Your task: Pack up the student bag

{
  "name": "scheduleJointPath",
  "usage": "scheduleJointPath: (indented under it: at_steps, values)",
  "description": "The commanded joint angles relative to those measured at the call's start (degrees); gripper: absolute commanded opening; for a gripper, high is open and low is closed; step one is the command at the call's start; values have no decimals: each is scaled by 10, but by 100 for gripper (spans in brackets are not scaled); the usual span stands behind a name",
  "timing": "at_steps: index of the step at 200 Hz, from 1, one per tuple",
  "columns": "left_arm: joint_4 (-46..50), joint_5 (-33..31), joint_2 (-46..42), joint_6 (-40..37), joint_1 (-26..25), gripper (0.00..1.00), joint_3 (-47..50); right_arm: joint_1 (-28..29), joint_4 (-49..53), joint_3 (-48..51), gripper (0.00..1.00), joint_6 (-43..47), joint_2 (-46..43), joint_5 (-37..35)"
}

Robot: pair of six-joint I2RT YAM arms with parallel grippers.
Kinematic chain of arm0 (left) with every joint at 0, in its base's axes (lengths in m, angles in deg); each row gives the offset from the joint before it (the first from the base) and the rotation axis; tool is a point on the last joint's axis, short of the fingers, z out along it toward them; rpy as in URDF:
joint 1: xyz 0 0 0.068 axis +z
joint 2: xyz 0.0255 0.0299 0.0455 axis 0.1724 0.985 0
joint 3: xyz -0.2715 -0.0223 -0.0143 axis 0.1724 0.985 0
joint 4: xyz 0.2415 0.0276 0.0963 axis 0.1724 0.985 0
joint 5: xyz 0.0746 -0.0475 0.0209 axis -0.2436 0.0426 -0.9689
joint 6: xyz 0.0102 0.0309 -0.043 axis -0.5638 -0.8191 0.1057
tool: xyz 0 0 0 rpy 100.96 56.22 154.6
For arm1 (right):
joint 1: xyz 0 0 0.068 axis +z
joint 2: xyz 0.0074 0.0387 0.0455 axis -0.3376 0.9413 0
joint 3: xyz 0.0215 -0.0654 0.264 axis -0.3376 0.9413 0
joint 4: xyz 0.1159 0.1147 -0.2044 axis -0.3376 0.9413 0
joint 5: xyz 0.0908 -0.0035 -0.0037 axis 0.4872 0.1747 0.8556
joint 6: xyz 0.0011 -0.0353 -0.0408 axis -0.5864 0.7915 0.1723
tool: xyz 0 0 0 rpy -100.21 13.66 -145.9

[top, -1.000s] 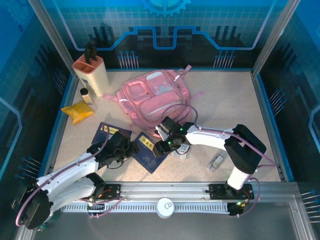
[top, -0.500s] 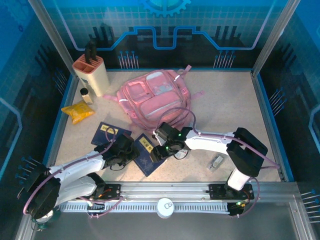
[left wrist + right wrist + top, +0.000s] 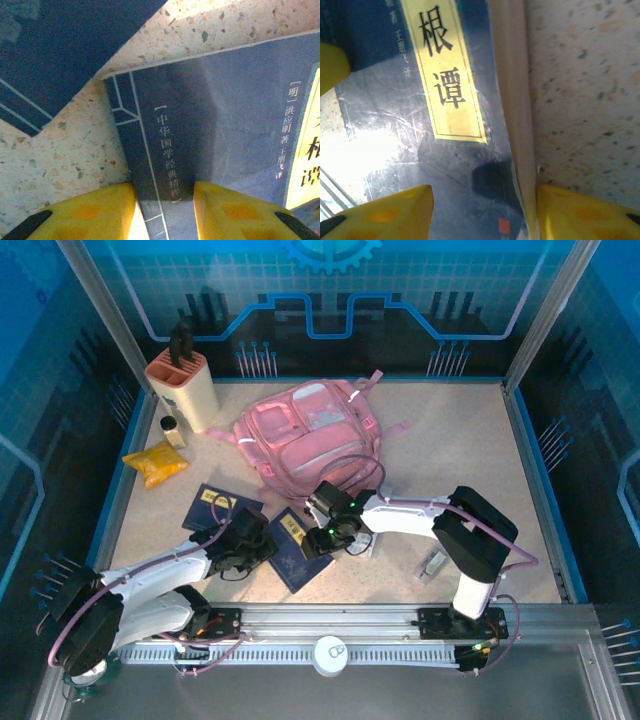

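Observation:
The student bag (image 3: 305, 435), a large pink backpack, lies at the middle back of the table. In front of it a dark blue book (image 3: 297, 548) lies flat, and a second blue book (image 3: 215, 506) sits to its left. My left gripper (image 3: 262, 543) is at the near book's left edge. Its yellow fingers (image 3: 102, 215) straddle a strip of the cover (image 3: 225, 115), and the left gripper (image 3: 165, 212) is partly closed. My right gripper (image 3: 322, 538) is at the book's right side. The right gripper (image 3: 485, 210) stands open across the book's page edge (image 3: 512, 100), with one finger over the cover and the other over the table.
A peach knife block (image 3: 183, 385), a small bottle (image 3: 172, 430) and a yellow packet (image 3: 155, 464) stand at the back left. A small grey object (image 3: 432, 565) lies at the front right. The second book's corner (image 3: 65, 50) is close to my left fingers.
The right gripper has barely moved at the book's right edge. The left gripper has come down at the book's left edge. Both pairs of jaws have narrowed.

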Motion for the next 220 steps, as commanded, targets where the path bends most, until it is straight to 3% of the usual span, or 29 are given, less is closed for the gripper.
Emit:
scheduleJointPath:
  at_steps: [1, 108, 184, 220]
  values:
    - [-92, 37, 21, -5, -5, 37, 20, 9, -12, -14, 56, -4, -9, 27]
    - [-55, 11, 28, -16, -12, 37, 9, 5, -26, 13, 40, -18, -72, 52]
    - [-55, 6, 34, -14, -17, 36, 7, 4, -31, 29, 17, -24, -90, 52]
    - [-31, -4, 17, -16, -17, 41, -5, 6, -41, 31, 5, -26, -108, 60]
